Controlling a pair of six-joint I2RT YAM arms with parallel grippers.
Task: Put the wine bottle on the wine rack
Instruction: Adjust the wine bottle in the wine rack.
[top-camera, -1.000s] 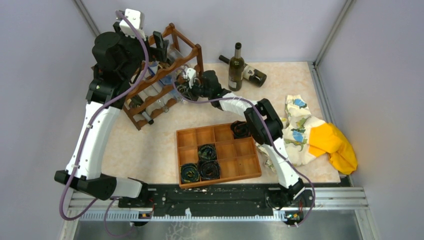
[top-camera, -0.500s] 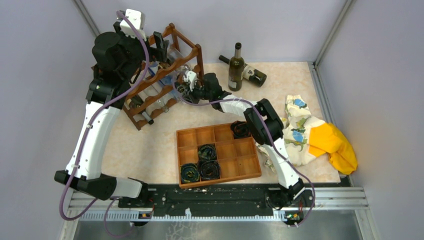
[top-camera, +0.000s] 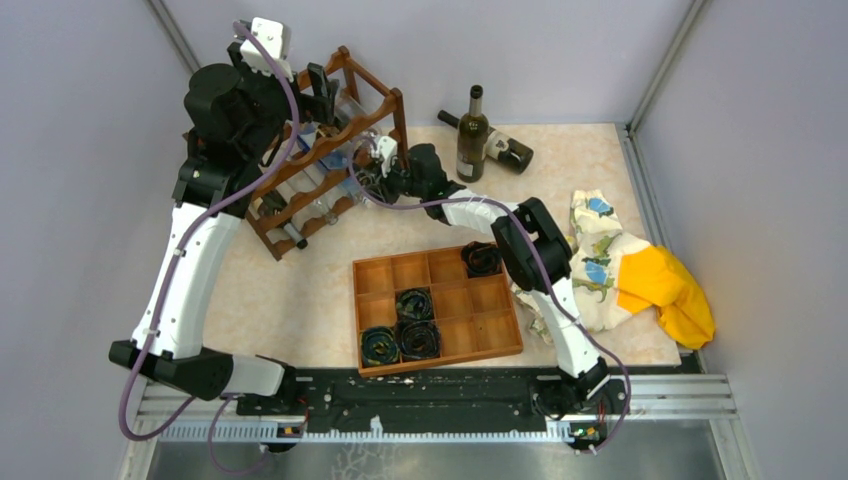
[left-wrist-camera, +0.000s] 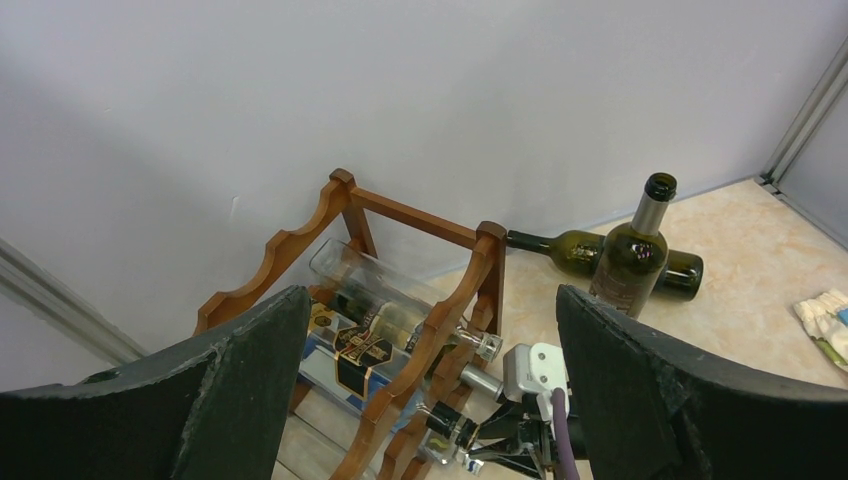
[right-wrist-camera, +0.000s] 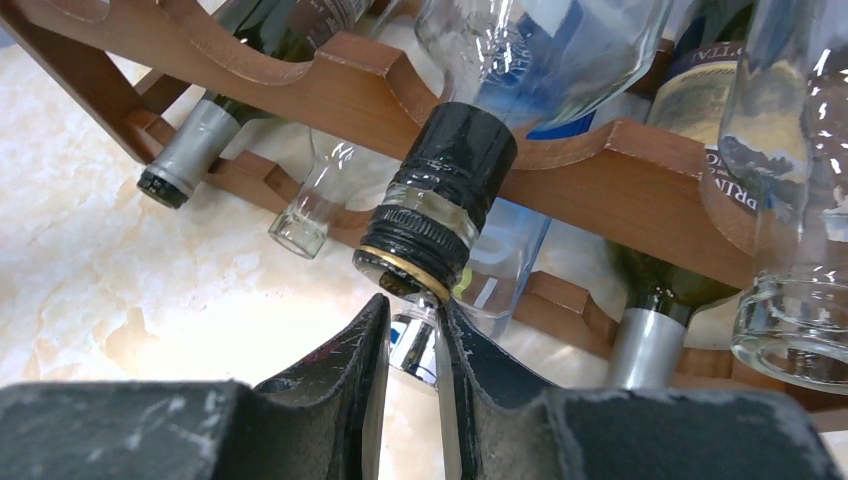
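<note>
Beige tabletop (top-camera: 300, 290) lay below. My right fingers (right-wrist-camera: 340, 370), clamped a second earlier, had just parted a crack at the cap of the wine bottle (right-wrist-camera: 455, 190). It lay cradled in the wine rack (right-wrist-camera: 620, 170), seemingly placed. My left fingers (left-wrist-camera: 250, 380) hung spread.

Beige table (top-camera: 300, 290), wine rack (top-camera: 330, 140), wooden tray (top-camera: 490, 328), standing bottle (top-camera: 472, 135), lying bottle (top-camera: 510, 152), cloths (top-camera: 600, 260)

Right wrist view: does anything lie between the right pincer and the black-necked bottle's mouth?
Nothing. The right wrist view shows the right pincer right at the mouth of the black-necked bottle resting on the wine rack; contact unclear.
</note>
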